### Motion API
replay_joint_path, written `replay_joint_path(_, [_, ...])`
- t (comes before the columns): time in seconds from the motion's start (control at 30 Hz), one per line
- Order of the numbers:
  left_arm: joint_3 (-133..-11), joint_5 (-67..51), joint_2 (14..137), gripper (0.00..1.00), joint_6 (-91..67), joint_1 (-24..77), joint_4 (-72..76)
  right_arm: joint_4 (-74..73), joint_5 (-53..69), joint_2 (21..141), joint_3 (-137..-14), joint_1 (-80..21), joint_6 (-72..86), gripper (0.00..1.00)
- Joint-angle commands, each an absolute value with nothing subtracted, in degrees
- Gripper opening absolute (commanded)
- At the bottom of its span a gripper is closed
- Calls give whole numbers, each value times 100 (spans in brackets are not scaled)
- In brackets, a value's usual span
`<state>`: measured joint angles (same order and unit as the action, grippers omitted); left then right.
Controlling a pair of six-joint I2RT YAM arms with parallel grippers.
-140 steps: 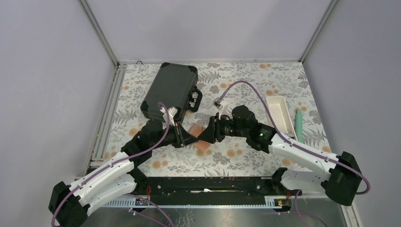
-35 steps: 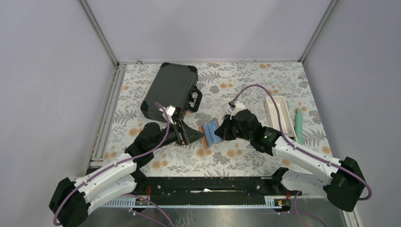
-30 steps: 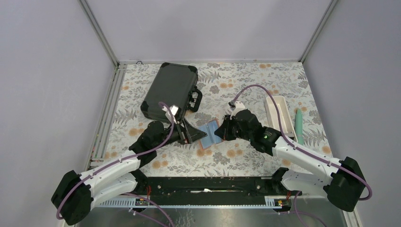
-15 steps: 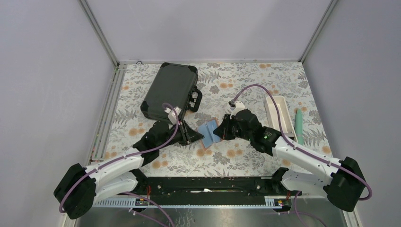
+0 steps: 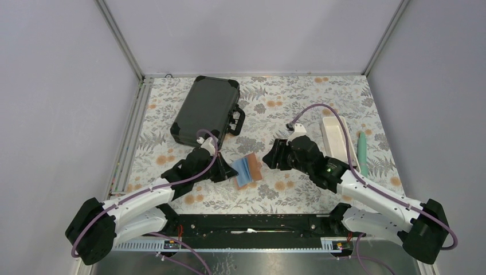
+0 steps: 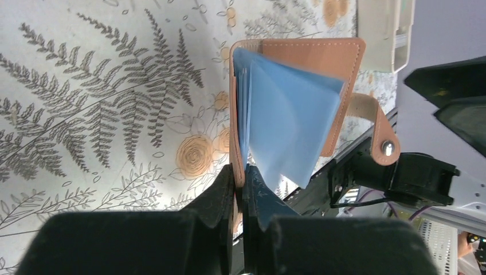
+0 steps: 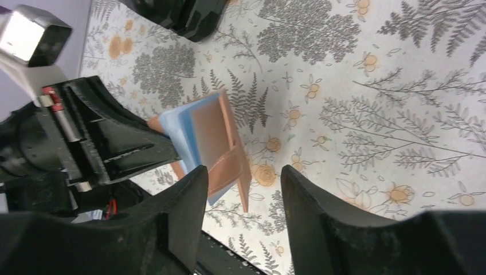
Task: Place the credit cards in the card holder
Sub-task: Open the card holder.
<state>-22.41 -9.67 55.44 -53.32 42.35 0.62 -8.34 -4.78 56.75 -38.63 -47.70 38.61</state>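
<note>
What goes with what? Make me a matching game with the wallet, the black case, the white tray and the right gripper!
Things:
1. card holder
2. black case
3. white tray
4. right gripper

Where or how:
A. open, holding nothing
B. on the right, beside a green stick
C. pinched by the left gripper, blue inside showing
D. lying shut, far back on the left

Pairs: 1-C, 2-D, 3-B, 4-A
</note>
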Motion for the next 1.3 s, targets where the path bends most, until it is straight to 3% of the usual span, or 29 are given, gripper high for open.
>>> replay_joint_path(0.0, [-2536,-1106,5707,0,-5203,4236,-53,-413,44,5659,-3909,-4817,3638,53])
replay_joint_path(0.2, [-2806,-1271,6071,0,-5131,4236,-352,465,1279,6340,-4060,-5026,3612,34])
replay_joint_path(0.83, [-3102,-1354,6262,0,-5078,4236,-596,1935,1384,7624,-4066,-5561,4328,24])
replay_joint_path(1.07, [-3087,-1400,6194,0,-5072,4234,-593,1715,1085,8025,-4193,-5564,4287,23])
replay_joint_path(1.27, [-3041,-1280,6148,0,-5000,4235,-701,651,246,8170,-4497,-5566,4186,21])
